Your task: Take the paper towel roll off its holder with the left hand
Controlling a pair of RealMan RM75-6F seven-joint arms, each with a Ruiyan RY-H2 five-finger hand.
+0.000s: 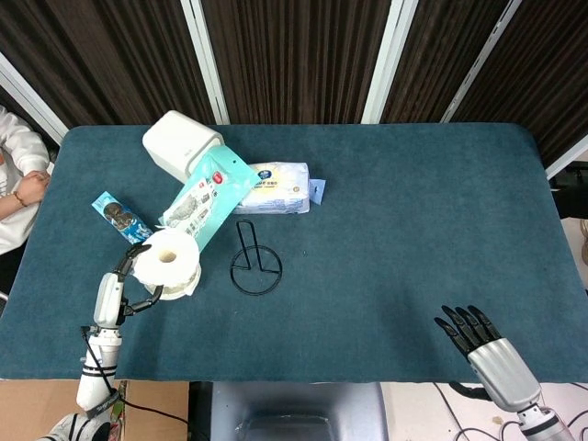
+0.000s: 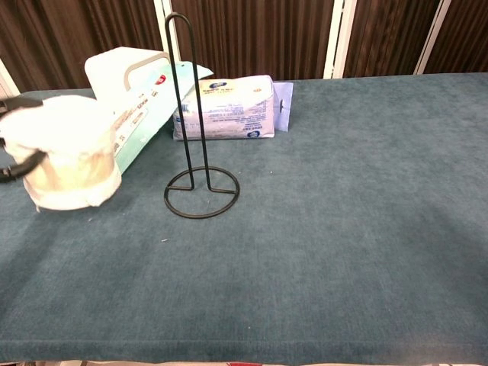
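The white paper towel roll [image 1: 167,264] [image 2: 67,156] is off the black wire holder [image 1: 254,265] [image 2: 194,152] and stands upright to the holder's left, low over or on the table; I cannot tell which. My left hand [image 1: 129,278] [image 2: 14,160] grips the roll from its left side, fingers wrapped around it. The holder stands bare in the middle of the table. My right hand [image 1: 478,336] rests open at the near right edge, fingers spread, far from everything.
Behind the holder lie a white tissue pack [image 1: 274,187] [image 2: 225,107], a teal wipes pack [image 1: 200,202] [image 2: 141,107] and a white box [image 1: 179,144] [image 2: 122,67]. A small blue packet [image 1: 118,215] lies at the left. A person's arm [image 1: 18,179] shows at the left edge.
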